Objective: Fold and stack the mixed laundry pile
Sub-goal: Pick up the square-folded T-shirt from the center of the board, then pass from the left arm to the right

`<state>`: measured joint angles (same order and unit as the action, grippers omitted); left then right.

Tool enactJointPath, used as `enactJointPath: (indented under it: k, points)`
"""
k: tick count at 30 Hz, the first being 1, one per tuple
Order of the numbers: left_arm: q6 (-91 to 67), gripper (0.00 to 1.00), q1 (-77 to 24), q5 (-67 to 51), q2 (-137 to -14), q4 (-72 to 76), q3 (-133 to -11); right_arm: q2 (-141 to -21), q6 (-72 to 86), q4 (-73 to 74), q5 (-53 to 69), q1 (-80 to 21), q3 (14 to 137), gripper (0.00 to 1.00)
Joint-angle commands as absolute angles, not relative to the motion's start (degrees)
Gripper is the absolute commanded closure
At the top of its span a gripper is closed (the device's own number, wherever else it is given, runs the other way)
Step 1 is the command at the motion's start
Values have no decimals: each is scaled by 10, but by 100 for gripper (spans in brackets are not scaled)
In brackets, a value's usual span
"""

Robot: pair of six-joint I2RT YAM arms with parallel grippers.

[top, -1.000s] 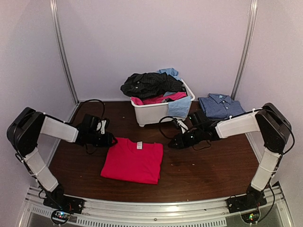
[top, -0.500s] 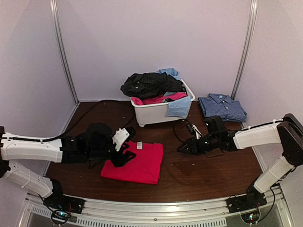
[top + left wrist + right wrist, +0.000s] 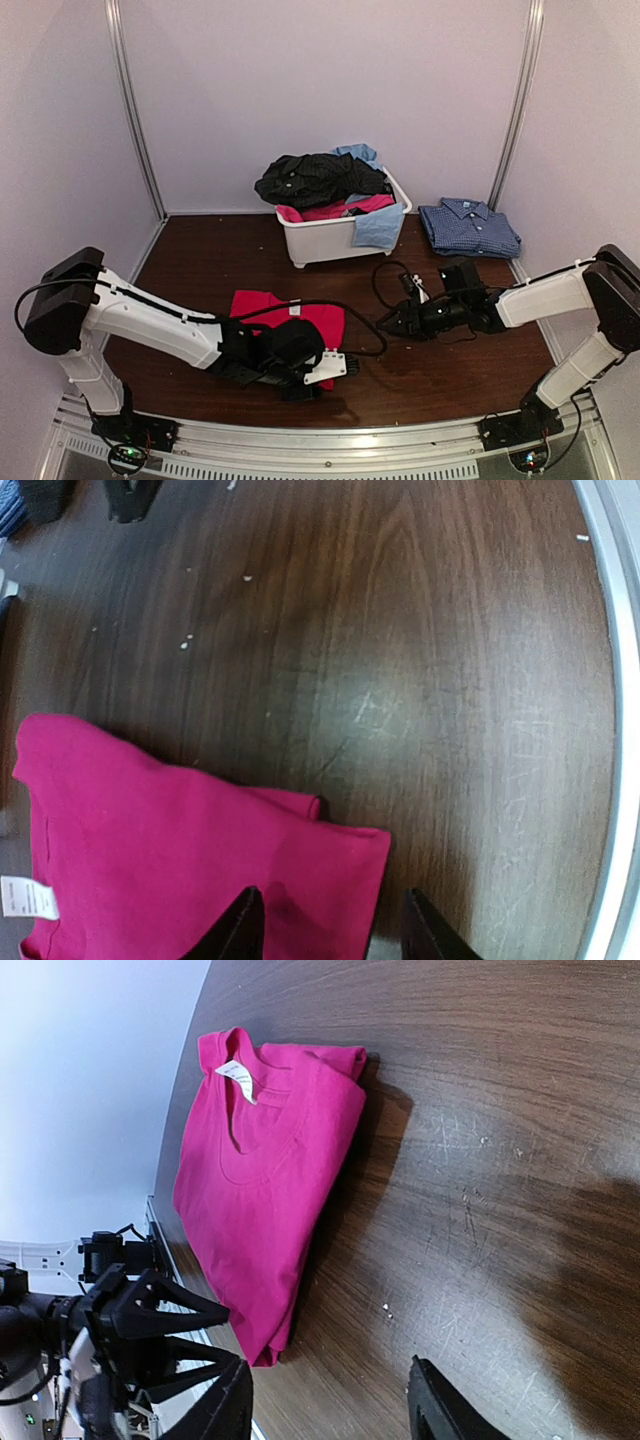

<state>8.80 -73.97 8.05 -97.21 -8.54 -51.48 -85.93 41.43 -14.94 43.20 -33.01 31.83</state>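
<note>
Plainly left hand (image 3: 330, 930) and right hand (image 3: 330, 1410) gape empty (pink shirt's (image 3: 270, 1180) tag (image 3: 238, 1078) seems illegible).

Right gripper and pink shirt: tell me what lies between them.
Only bare wooden table, in the right wrist view; the right gripper hovers apart from the pink shirt.

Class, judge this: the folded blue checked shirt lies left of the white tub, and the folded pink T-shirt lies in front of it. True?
No. The top external view shows the blue checked shirt right of the white tub, not left. The folded pink T-shirt does lie in front of it.
</note>
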Motion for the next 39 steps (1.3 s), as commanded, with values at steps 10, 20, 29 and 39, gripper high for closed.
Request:
enactJointPath:
  k: [10, 20, 29, 39]
  points:
    - [120, 100, -746, 113, -1057, -35, -580, -877, 486, -241, 459, -335, 296, 28]
    - [72, 100, -730, 74, -1027, 100, -582, -949, 573, -342, 457, -370, 303, 22]
    - [61, 100, -729, 68, -1034, 122, -587, -1023, 677, -459, 453, -400, 314, 24]
    - [55, 100, -729, 45, -1023, 138, -578, -1116, 778, -577, 434, -431, 342, 45]
